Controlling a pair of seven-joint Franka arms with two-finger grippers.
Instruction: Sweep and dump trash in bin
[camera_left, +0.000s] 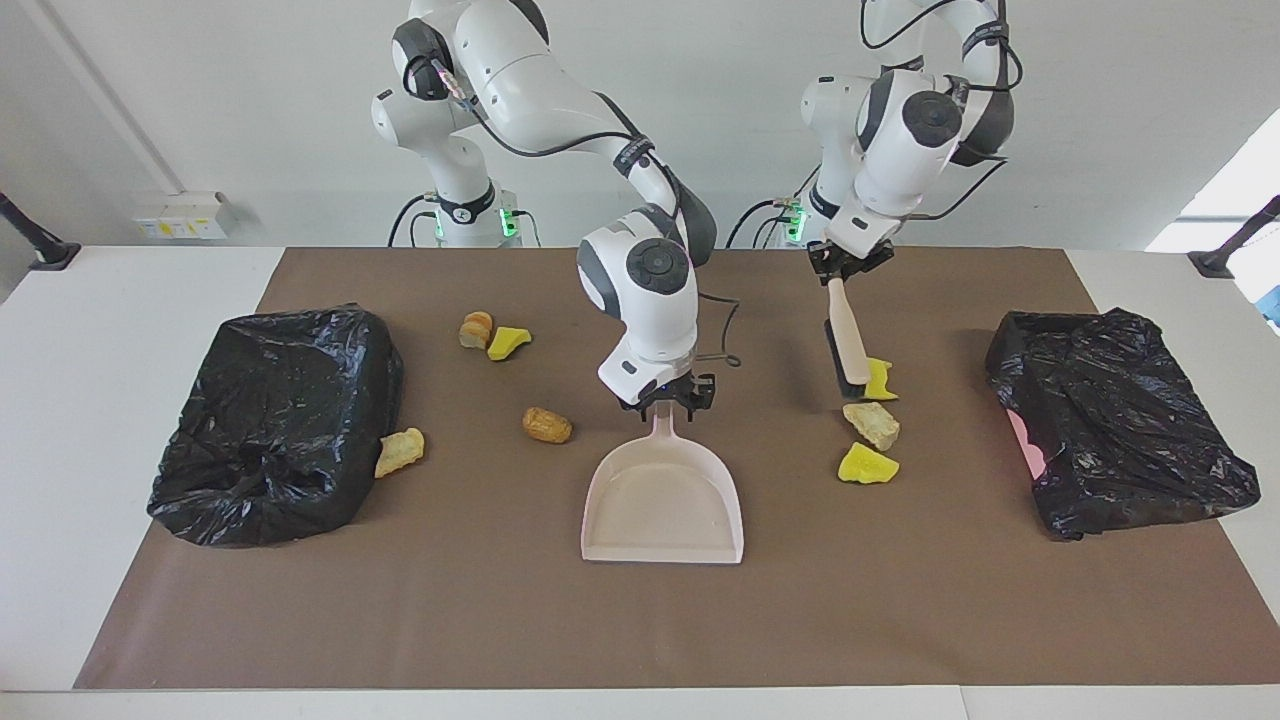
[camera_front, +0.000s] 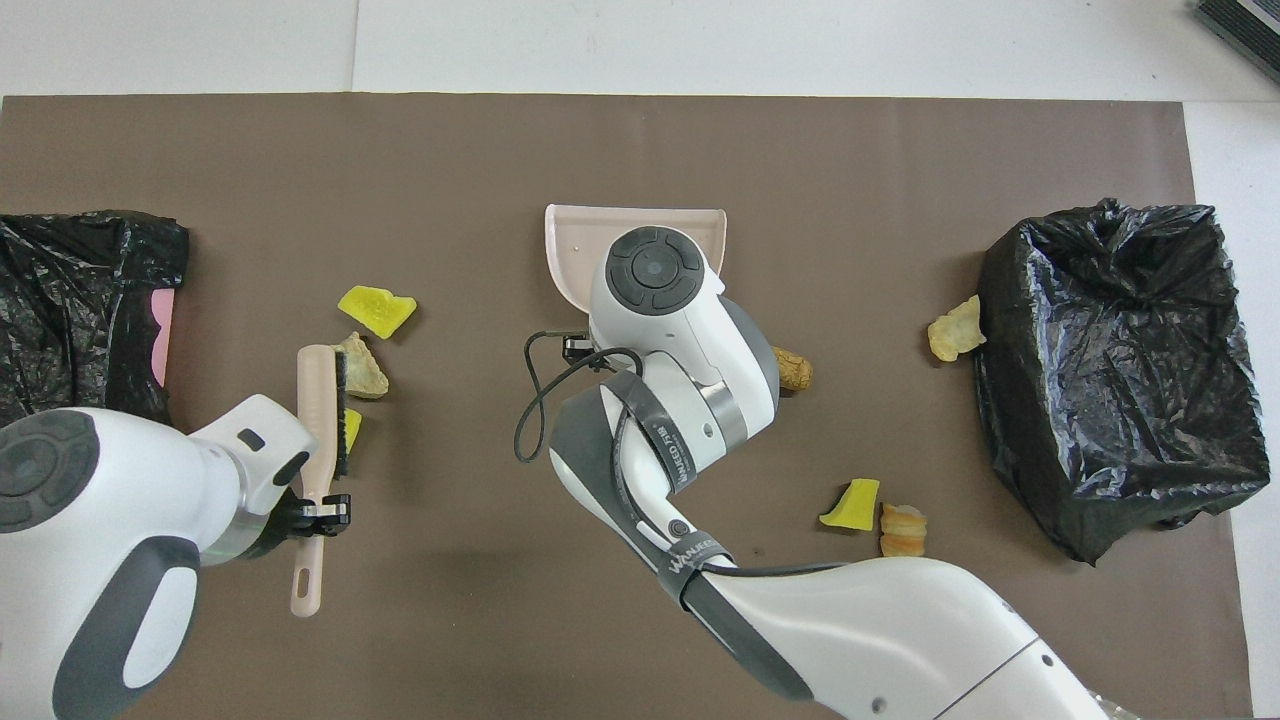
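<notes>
Trash (camera_left: 871, 424) lies beside the brush (camera_left: 848, 343), not touching its bristles, bare mat (camera_left: 900, 600) around

In the overhead view the right arm (camera_front: 660, 330) hides the dustpan's handle.

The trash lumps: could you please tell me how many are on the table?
7: three beside the brush, two nearer the robots, one beside the dustpan, one against a bag.

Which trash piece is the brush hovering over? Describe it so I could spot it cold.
Start at the black-bagged bin at the left arm's end of the table. Beside it lie three lumps in a row. It is the yellow chunk nearest the robots, under the brush; the middle piece is tan, the other yellow one lies farther off.
</notes>
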